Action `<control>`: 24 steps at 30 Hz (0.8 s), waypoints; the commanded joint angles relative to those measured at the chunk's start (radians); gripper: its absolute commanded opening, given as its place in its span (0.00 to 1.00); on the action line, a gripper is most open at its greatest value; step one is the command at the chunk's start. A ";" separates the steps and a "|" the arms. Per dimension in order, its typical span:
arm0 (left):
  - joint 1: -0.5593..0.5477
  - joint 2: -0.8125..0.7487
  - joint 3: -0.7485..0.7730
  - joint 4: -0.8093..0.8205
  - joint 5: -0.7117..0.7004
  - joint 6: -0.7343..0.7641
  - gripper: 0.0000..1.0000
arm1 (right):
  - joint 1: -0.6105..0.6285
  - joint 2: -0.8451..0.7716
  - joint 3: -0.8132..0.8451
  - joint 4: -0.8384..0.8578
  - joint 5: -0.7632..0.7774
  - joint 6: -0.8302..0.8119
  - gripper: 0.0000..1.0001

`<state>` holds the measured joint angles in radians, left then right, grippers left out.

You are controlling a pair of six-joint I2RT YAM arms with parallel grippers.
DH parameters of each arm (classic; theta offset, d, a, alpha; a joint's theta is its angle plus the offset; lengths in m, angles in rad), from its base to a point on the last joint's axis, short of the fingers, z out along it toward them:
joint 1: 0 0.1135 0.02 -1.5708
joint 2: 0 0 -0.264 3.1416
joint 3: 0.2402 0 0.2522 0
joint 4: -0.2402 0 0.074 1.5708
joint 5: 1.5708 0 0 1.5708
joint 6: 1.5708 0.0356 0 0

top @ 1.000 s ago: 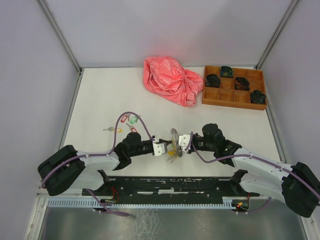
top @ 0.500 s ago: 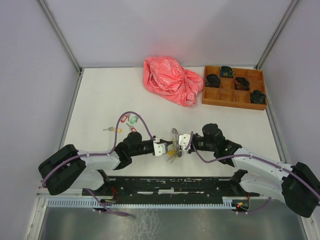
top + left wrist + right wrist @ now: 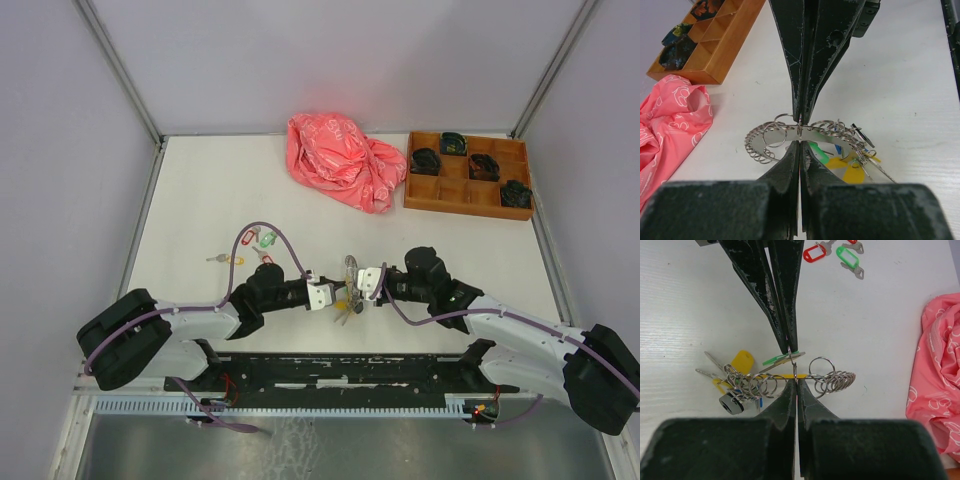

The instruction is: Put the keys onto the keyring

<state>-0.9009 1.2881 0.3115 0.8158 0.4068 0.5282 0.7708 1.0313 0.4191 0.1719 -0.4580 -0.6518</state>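
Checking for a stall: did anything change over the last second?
Nothing visibly changed. The left gripper and right gripper stay shut on the keyring, tip to tip, in the same spot. The loose keys, pink bag and wooden tray are where they were.

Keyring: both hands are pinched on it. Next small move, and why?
Probably open the left hand and reach for the red key; it and the green key lie loose on the table, while the right hand grips the keyring.
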 commanded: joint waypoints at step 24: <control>-0.005 0.008 0.042 0.037 -0.032 -0.053 0.03 | 0.005 -0.030 0.033 0.066 -0.009 0.015 0.01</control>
<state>-0.9009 1.2888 0.3134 0.8154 0.3935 0.5095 0.7708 1.0283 0.4191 0.1715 -0.4473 -0.6510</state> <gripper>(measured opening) 0.034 0.015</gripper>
